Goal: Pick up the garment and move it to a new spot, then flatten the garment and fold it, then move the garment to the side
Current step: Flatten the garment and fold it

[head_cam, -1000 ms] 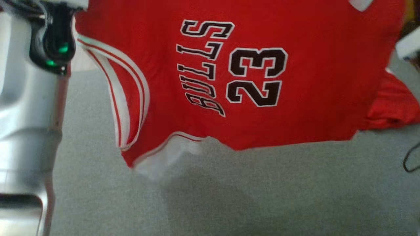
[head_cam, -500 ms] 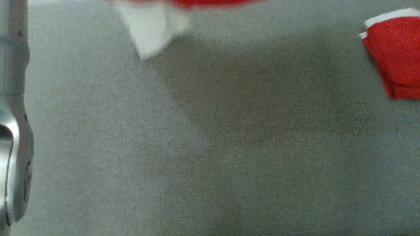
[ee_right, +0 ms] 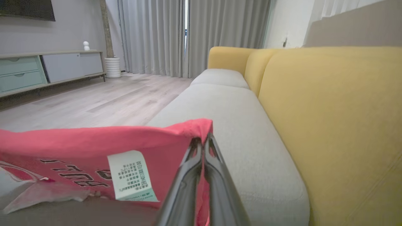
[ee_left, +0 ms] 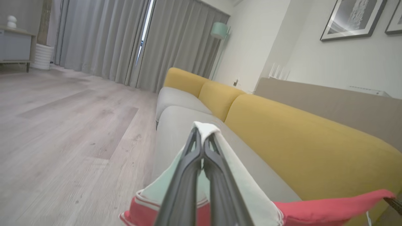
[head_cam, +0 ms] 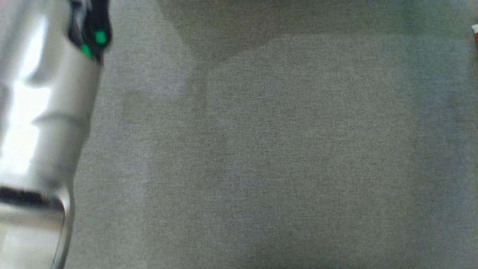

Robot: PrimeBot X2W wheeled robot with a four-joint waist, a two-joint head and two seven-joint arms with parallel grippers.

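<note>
While each pair of dark fingers is pinched tight together, the garment (ee_right: pixel 78 141) is strung between them, its upper edge held up over the grey sofa seat (ee_right: pixel 238 125). Whether its lower part touches the seat cannot be told.

In the right wrist view the right gripper (ee_right: pixel 202 139) is clenched on a corner of the red cloth, which runs off to that view's left as a taut edge. A white care label (ee_right: pixel 132 175) hangs on the near face just beside the fingers, with black lettering (ee_right: pixel 75 177) past it.

In the left wrist view the left gripper (ee_left: pixel 204 138) grasps a fold of the garment's white trim. The fold pokes out above the fingertips and drapes down both sides of them. Red cloth with thin white stripes shows below, and a red band stretches to that view's lower right.

In the head view a pale forearm (head_cam: pixel 41 112) with two green lights (head_cam: pixel 100 37) stands at the left, over the grey seat, which carries a soft shadow along the top. A sliver of red and white at the right edge is too small to make out.

Beyond the garment, in both wrist views, the seat runs on, backed by yellow cushions (ee_right: pixel 329 110). Beside the sofa lies a pale wooden floor (ee_right: pixel 103 100). Farther off stand a low cabinet (ee_right: pixel 47 69) with a white ribbed pot (ee_right: pixel 112 67) by its end, grey curtains (ee_right: pixel 157 34), a teal lamp (ee_left: pixel 219 29) in the corner, and framed pictures (ee_left: pixel 351 18) on the white wall.
</note>
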